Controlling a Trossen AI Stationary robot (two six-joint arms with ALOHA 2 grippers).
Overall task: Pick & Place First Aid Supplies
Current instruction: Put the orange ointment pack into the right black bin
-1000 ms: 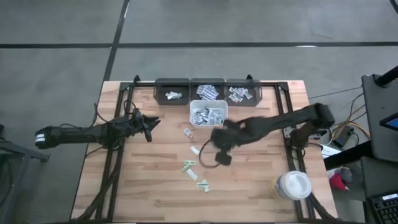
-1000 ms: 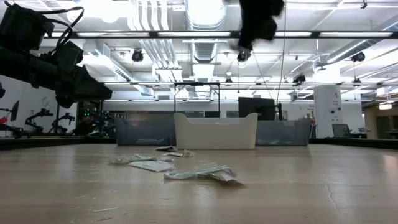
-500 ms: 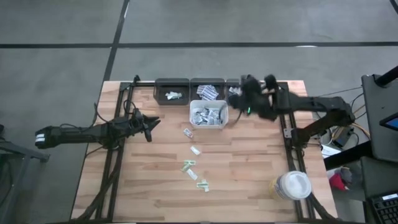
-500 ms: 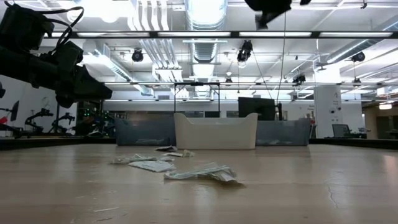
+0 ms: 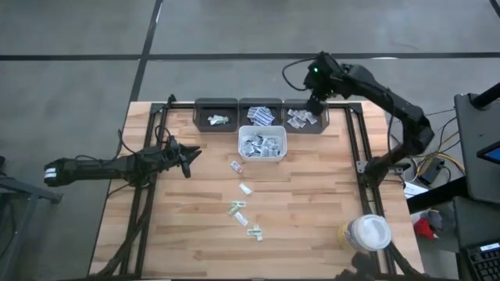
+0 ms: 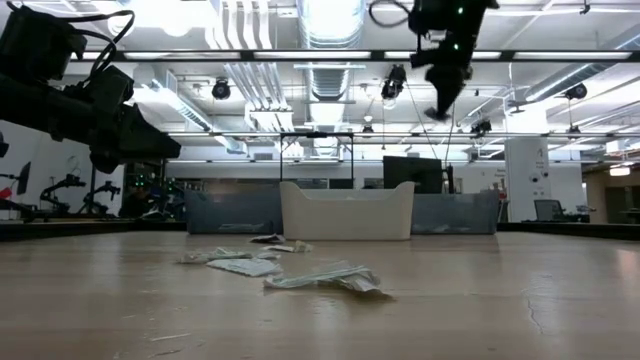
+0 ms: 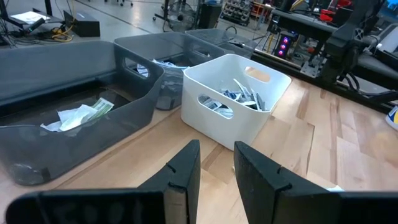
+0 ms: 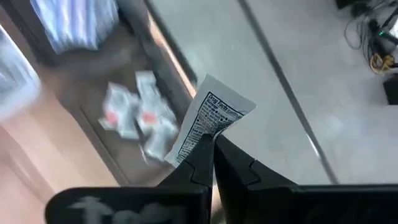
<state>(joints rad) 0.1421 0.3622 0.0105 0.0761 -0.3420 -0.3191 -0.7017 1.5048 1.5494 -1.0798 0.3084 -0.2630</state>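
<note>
The right gripper [image 8: 212, 144] hangs above the grey bin [image 5: 305, 126] at the desk's far edge, its jaws pinched tight on one white sachet [image 8: 211, 121]. The left gripper [image 5: 190, 158] waits near the desk's left edge, jaws partly open, holding nothing.

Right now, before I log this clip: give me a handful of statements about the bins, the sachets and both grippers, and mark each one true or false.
1. The right gripper is shut on a sachet. True.
2. The right gripper hangs over the white bin. False: it is above the right-hand grey bin at the table's far edge.
3. The left gripper holds a sachet. False: its fingers stand apart with nothing between them, on the table's left side.
4. Several loose sachets lie on the table in front of the white bin. True.
5. The white bin is empty. False: it holds sachets.
6. A white round tub stands near the table's right front corner. True.
</note>
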